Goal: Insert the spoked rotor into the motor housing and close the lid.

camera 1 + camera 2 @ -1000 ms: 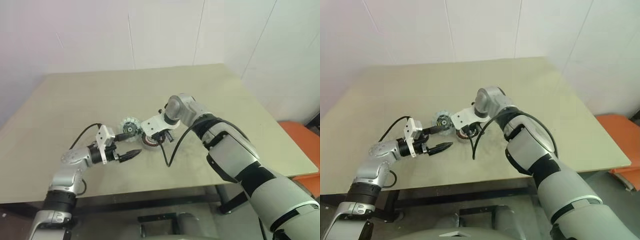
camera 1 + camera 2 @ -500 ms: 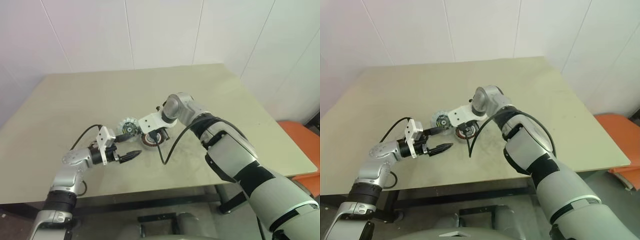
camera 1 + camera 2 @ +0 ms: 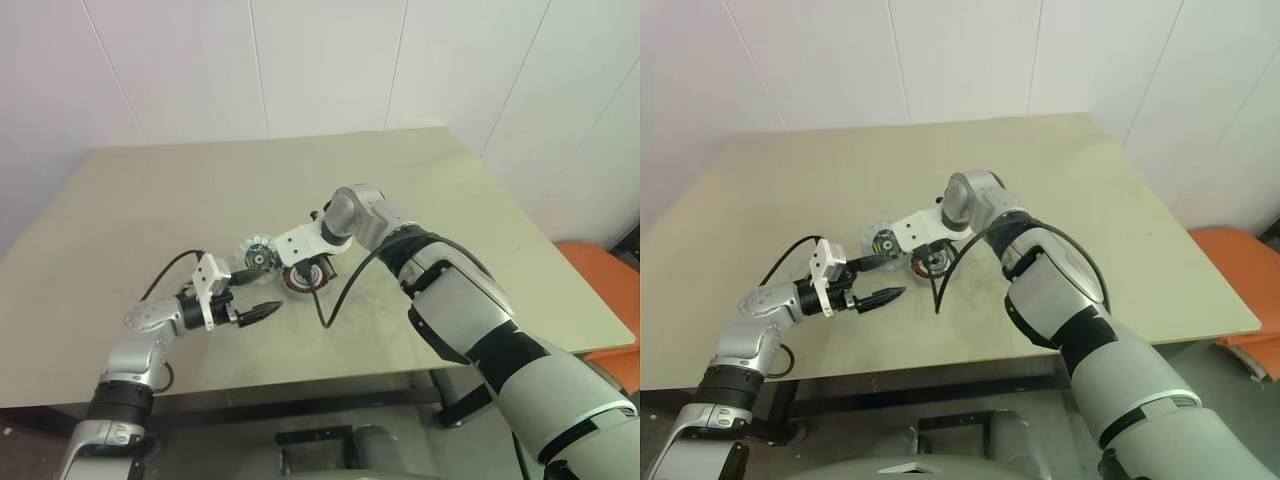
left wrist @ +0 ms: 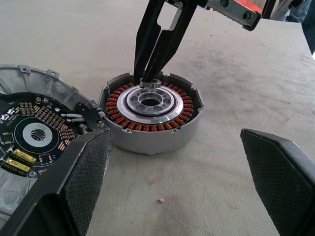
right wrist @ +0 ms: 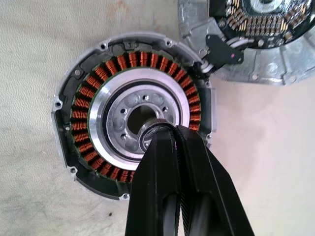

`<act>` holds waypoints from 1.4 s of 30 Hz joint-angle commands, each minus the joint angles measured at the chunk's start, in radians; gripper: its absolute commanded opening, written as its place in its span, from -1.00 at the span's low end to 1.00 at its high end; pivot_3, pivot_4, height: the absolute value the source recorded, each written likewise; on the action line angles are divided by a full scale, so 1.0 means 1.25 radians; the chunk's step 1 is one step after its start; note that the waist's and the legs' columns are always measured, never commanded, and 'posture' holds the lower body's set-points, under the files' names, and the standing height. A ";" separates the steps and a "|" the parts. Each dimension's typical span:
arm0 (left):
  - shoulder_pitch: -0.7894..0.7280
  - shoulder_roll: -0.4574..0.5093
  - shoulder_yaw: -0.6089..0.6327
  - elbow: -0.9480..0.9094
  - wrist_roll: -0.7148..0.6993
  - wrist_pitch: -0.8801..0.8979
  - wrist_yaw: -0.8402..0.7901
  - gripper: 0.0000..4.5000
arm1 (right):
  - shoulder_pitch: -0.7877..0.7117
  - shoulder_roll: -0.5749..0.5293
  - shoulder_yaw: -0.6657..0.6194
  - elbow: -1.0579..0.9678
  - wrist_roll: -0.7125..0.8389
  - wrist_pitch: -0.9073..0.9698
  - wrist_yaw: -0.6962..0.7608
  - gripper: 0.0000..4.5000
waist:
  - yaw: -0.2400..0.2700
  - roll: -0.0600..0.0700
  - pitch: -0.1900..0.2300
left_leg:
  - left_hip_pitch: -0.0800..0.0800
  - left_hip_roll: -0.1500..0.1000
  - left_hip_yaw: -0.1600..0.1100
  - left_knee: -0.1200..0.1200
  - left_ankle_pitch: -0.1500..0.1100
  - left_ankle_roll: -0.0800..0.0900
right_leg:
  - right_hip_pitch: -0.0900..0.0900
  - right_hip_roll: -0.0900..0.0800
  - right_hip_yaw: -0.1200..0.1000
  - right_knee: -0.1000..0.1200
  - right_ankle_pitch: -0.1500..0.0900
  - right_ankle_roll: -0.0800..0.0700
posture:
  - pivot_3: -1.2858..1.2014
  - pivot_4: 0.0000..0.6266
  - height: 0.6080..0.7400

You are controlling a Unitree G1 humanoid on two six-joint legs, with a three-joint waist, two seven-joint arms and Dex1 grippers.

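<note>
The spoked rotor (image 4: 150,105), with its copper windings, is seated inside the round silvery motor housing (image 4: 152,135) on the worktop (image 3: 150,200). The right tool (image 5: 165,135) is pointed steeply down over it, its 2 black fingers pressed together with their tips at a small ring at the rotor's centre. Just beside the housing, a grey lid (image 4: 29,132) carrying a circuit board is lying face up. The left tool (image 4: 172,182) is held near the housing, its fingers spread wide and empty.
</note>
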 commanded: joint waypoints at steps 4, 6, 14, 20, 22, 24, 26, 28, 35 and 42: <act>-0.016 0.001 0.004 -0.011 -0.001 -0.015 -0.003 1.00 | -0.024 0.003 -0.019 -0.006 0.012 0.001 -0.009 -0.89 | 0.000 0.000 0.000 | 0.000 0.000 0.000 0.000 0.000 0.000 | 0.000 0.000 0.000 0.000 0.000 0.000 | 0.03 -1.00 1.00; -0.014 0.001 0.004 -0.010 -0.001 -0.016 -0.003 1.00 | -0.023 0.006 -0.021 -0.006 0.014 0.002 -0.014 -0.68 | 0.000 0.000 0.000 | 0.000 0.000 0.000 0.000 0.000 0.000 | 0.000 0.000 0.000 0.000 0.000 0.000 | 0.03 -1.00 1.00; -0.010 0.000 0.003 -0.010 0.002 -0.019 -0.002 1.00 | -0.025 0.011 -0.025 -0.003 0.013 0.011 -0.029 0.51 | 0.000 0.000 0.000 | 0.000 0.000 0.000 0.000 0.000 0.000 | 0.000 0.000 0.000 0.000 0.000 0.000 | 0.03 -1.00 1.00; -0.010 -0.003 0.002 -0.008 0.004 -0.021 -0.001 1.00 | -0.024 0.013 -0.026 -0.001 0.009 0.012 -0.036 0.95 | 0.000 0.000 0.000 | 0.000 0.000 0.000 0.000 0.000 0.000 | 0.000 0.000 0.000 0.000 0.000 0.000 | 0.03 -1.00 1.00; -0.010 -0.004 0.002 -0.008 0.005 -0.022 -0.001 1.00 | -0.025 0.013 -0.027 -0.001 0.009 0.013 -0.039 0.95 | 0.000 0.000 0.000 | 0.000 0.000 0.000 0.000 0.000 0.000 | 0.000 0.000 0.000 0.001 0.000 0.000 | 0.03 -1.00 1.00; -0.010 -0.005 0.000 -0.004 0.007 -0.024 -0.001 1.00 | -0.030 0.017 -0.039 0.001 0.017 0.019 -0.059 0.95 | 0.000 0.000 0.000 | 0.000 0.000 0.000 0.000 0.000 0.000 | 0.000 0.000 0.000 0.001 0.000 0.000 | 0.03 -1.00 1.00; -0.010 -0.007 -0.002 -0.002 0.009 -0.024 -0.002 1.00 | -0.038 0.018 -0.050 0.003 0.025 0.028 -0.071 0.95 | 0.000 0.000 0.000 | 0.000 0.000 0.000 0.000 0.000 0.000 | 0.000 0.000 0.000 0.001 0.000 0.000 | 0.03 -1.00 1.00; -0.011 -0.007 -0.002 -0.001 0.011 -0.024 -0.003 1.00 | -0.045 0.012 -0.055 0.001 0.031 0.026 -0.055 0.95 | 0.000 0.000 0.000 | 0.000 0.000 0.000 0.000 0.000 0.000 | 0.000 0.000 0.000 0.001 0.000 0.000 | 0.03 -1.00 1.00; -0.013 -0.008 -0.002 0.001 0.012 -0.024 -0.002 1.00 | -0.054 0.008 -0.090 -0.004 0.065 0.030 -0.022 0.56 | 0.000 0.000 0.000 | 0.000 0.000 0.000 0.000 0.000 0.000 | 0.000 0.000 0.000 0.001 0.001 0.001 | 0.03 -1.00 1.00; -0.016 -0.012 -0.006 0.000 0.012 -0.025 -0.001 1.00 | -0.035 0.008 -0.088 0.013 0.037 0.037 -0.193 -0.52 | 0.000 0.000 0.000 | 0.000 0.000 0.000 0.000 0.000 0.000 | 0.000 0.000 0.000 0.001 0.001 0.001 | 0.03 -1.00 1.00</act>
